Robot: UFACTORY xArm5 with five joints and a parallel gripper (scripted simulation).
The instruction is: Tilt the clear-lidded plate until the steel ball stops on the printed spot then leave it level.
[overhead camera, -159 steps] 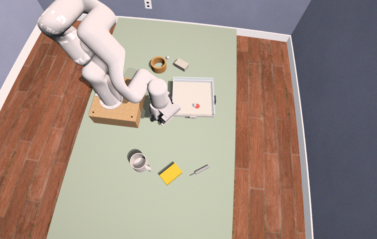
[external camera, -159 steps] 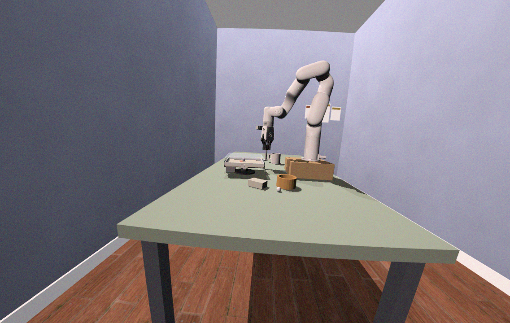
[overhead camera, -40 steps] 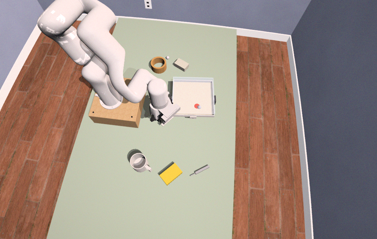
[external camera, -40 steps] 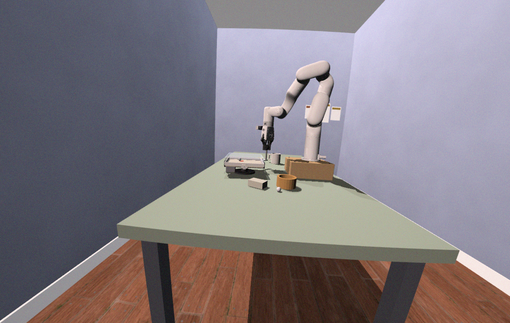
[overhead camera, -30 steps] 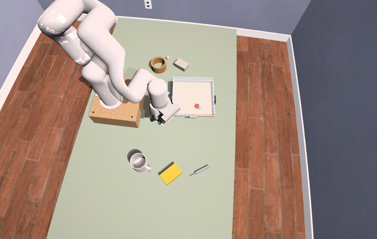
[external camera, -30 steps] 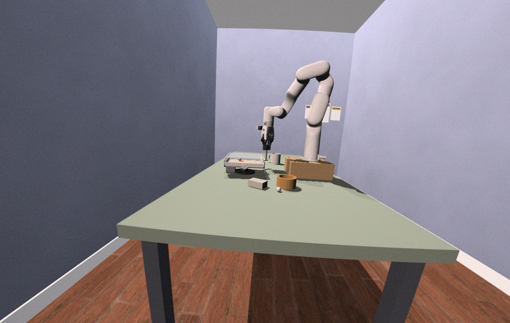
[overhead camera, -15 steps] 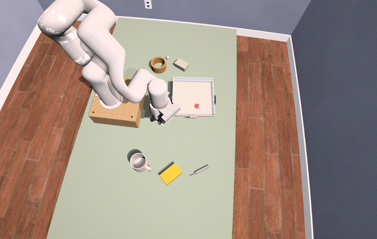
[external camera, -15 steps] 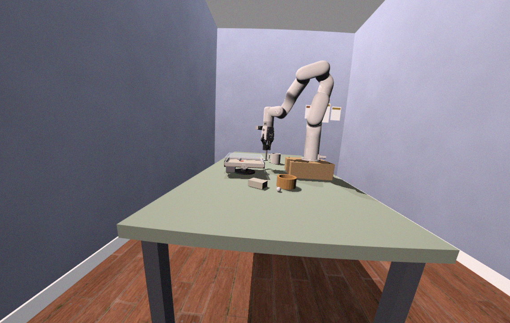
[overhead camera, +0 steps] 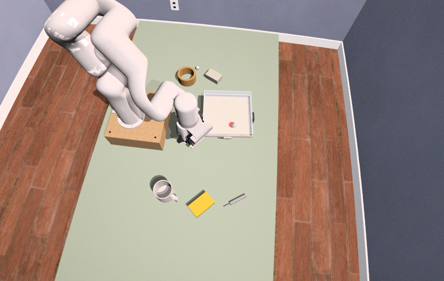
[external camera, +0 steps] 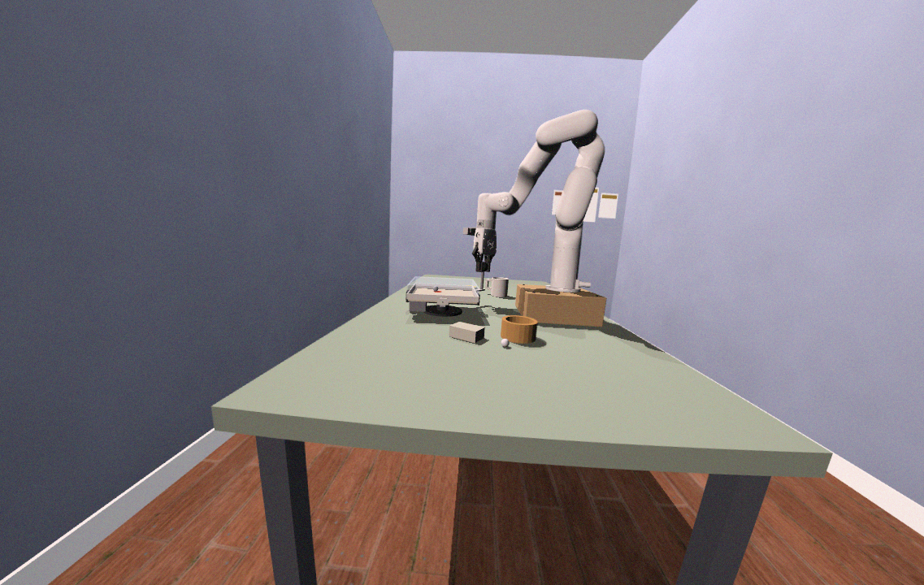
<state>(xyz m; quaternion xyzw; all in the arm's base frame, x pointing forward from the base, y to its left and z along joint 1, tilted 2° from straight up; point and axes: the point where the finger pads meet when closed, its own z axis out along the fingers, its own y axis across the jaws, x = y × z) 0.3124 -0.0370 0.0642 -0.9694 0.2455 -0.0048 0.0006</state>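
Observation:
The square clear-lidded plate [overhead camera: 227, 93] [external camera: 443, 296] stands on a dark pedestal right of the arm's base. A red printed spot [overhead camera: 230, 124] lies in its front part, slightly right of centre. The steel ball [overhead camera: 234, 125] rests at the spot's right edge, overlapping it. The plate looks close to level in the exterior view. My gripper [overhead camera: 189, 140] [external camera: 482, 269] points down at the plate's near left corner and is shut on a thin upright handle rod [external camera: 483, 280] beside the plate. In the top view the hand hides the rod.
A wooden ring [overhead camera: 186, 75] [external camera: 518, 328], a small white ball [overhead camera: 197, 67] [external camera: 504, 341] and a beige block [overhead camera: 213, 75] [external camera: 467, 332] lie behind the plate. A mug [overhead camera: 163, 190] [external camera: 498, 286], a yellow sponge [overhead camera: 200, 203] and a grey tool [overhead camera: 235, 200] lie in front. The arm's wooden base [overhead camera: 136, 134] is left.

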